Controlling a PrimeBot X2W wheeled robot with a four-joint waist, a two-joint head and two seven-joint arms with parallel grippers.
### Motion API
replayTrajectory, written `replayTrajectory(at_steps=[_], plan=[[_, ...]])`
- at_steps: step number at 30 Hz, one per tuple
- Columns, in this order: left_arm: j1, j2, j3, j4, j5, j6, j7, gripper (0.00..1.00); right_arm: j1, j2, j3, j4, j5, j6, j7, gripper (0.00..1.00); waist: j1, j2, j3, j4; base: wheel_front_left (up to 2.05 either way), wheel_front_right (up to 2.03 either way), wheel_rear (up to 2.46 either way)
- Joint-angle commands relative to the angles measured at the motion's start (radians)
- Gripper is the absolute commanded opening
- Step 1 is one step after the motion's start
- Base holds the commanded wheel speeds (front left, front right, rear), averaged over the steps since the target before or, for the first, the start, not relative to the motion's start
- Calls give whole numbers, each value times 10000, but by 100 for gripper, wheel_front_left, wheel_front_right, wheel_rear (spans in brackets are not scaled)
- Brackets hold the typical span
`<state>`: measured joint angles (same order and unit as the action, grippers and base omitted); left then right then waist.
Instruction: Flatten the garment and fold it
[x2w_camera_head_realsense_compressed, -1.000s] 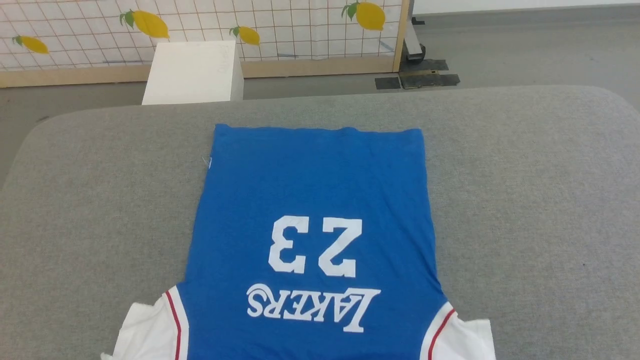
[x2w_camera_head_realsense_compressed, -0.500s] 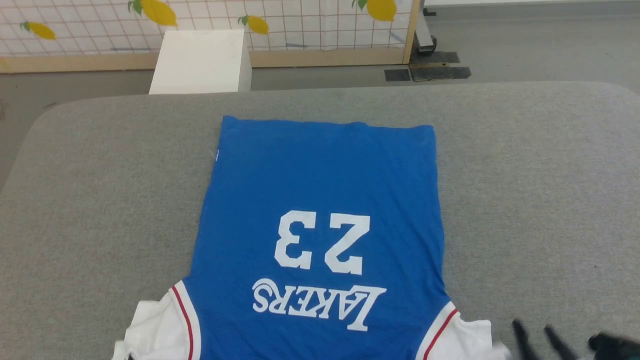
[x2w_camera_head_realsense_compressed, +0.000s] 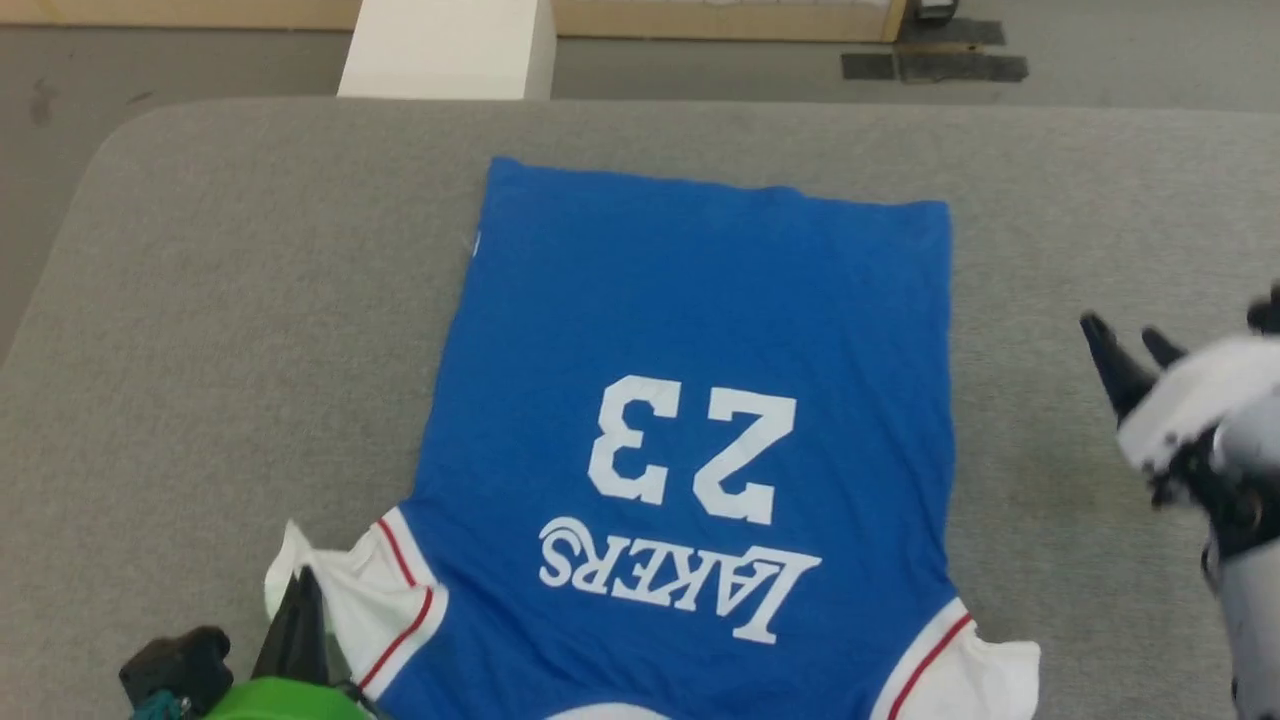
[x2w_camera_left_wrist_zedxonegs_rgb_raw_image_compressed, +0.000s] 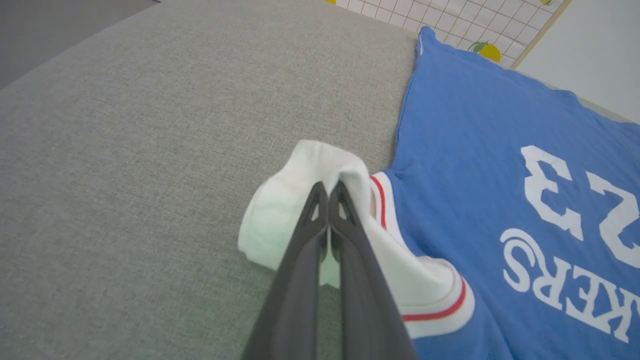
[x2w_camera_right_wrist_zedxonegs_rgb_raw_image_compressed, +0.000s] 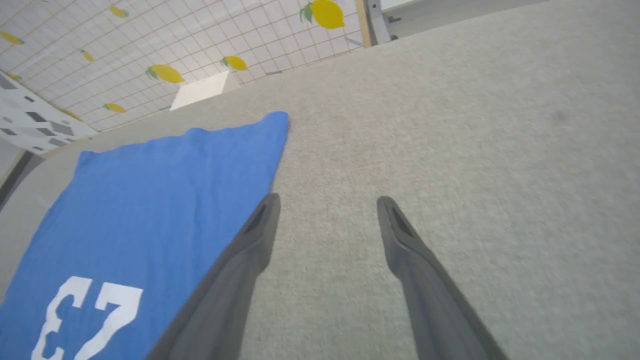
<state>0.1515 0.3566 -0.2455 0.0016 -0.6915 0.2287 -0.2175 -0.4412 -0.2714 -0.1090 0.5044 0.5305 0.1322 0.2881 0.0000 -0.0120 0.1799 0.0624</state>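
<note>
The garment (x2w_camera_head_realsense_compressed: 700, 320) is a blue shirt lying flat on the grey padded surface (x2w_camera_head_realsense_compressed: 200, 300), with its white numerals upside down and its hem at the far side. My left gripper (x2w_camera_head_realsense_compressed: 300, 590) is at the lower left, shut on the white left sleeve (x2w_camera_left_wrist_zedxonegs_rgb_raw_image_compressed: 300, 200). That sleeve is bunched up around the left gripper's tips (x2w_camera_left_wrist_zedxonegs_rgb_raw_image_compressed: 328, 189). My right gripper (x2w_camera_head_realsense_compressed: 1125, 340) hangs open over bare surface to the right of the garment's (x2w_camera_right_wrist_zedxonegs_rgb_raw_image_compressed: 150, 200) side edge. Nothing is between the right gripper's (x2w_camera_right_wrist_zedxonegs_rgb_raw_image_compressed: 327, 205) fingers. The right sleeve (x2w_camera_head_realsense_compressed: 990, 670) lies flat.
A white box (x2w_camera_head_realsense_compressed: 450, 50) stands on the floor just past the surface's far edge. Dark floor plates (x2w_camera_head_realsense_compressed: 930, 65) lie at the far right. A wood-framed screen printed with lemons (x2w_camera_right_wrist_zedxonegs_rgb_raw_image_compressed: 200, 45) stands behind. Wide bare grey surface lies on both sides of the shirt.
The head camera has tilted down. My right gripper came in from the lower right, rose along the shirt's right side and opened. My left gripper appeared, and the left sleeve is now bunched.
</note>
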Motion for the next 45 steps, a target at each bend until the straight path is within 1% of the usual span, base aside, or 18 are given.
replayTrajectory(at_steps=[1, 5, 7, 11, 15, 19, 22, 26, 27, 29, 33, 38, 42, 45], plan=[[-293, -14, -25, -133, 216, -47, -74, 0, -643, -165, 221, 374, 173, -15, 482, 100, 0, 120, 511, 516, 0, 0, 0], [-739, -131, -183, -371, 295, -140, -80, 0, -2213, -516, 603, 1417, 464, -15, 2114, 100, 0, 120, 982, 1070, 0, 0, 0], [-951, -172, -235, -430, 322, -222, -104, 0, -2974, -527, 531, 1923, 646, -15, 2837, 100, 0, 120, 1299, 1307, 0, 0, 0], [-1456, -322, -364, -513, 426, -422, -190, 0, -4312, -684, 497, 2826, 328, -15, 4035, 100, 0, 120, 1976, 1799, 0, 0, 0], [-1869, -557, -443, -521, 528, -603, -291, 0, -5335, -845, 494, 3471, -392, -15, 4688, 100, 0, 120, 2605, 2162, 0, 0, 0], [-2136, -810, -445, -529, 630, -770, -369, 0, -6011, -964, 517, 3888, -1068, -15, 5115, 100, 0, 120, 3186, 2378, 0, 0, 0], [-2250, -946, -381, -527, 708, -863, -401, 0, -6221, -900, 593, 4115, -1383, -15, 5379, 100, 0, 120, 3515, 2428, 0, 0, 0], [-2299, -1088, -238, -461, 812, -976, -425, 0, -6090, -657, 777, 4582, -1523, -15, 6133, 100, 0, 120, 3716, 2393, 0, 0, 0], [-2320, -1197, -101, -335, 904, -1096, -435, 0, -5918, -558, 956, 4771, -1561, -15, 6562, 0, 0, 120, 3736, 2356, 0, 0, 0], [-2322, -1237, -51, -272, 952, -1148, -437, 0, -5883, -550, 1078, 4700, -1563, -15, 6577, 0, 0, 120, 3700, 2339, 0, 0, 0], [-2304, -1301, 29, -105, 1036, -1225, -439, 0, -5902, -628, 1389, 4354, -1572, -15, 6270, 0, 0, 120, 3454, 2284, 0, 0, 0], [-2232, -1307, 94, 102, 1108, -1275, -440, 0, -5990, -815, 2061, 3713, -1546, -15, 5706, 0, 0, 120, 2824, 2107, 0, 0, 0], [-2054, -1207, 147, 228, 1110, -1249, -430, 0, -5971, -1101, 2682, 3150, -1433, -15, 5259, 0, 0, 120, 2201, 1897, 0, 0, 0], [-1865, -1121, 168, 294, 1084, -1205, -367, 0, -5799, -1507, 3152, 2541, -1206, -15, 4756, 0, 0, 120, 1695, 1726, 0, 0, 0]])
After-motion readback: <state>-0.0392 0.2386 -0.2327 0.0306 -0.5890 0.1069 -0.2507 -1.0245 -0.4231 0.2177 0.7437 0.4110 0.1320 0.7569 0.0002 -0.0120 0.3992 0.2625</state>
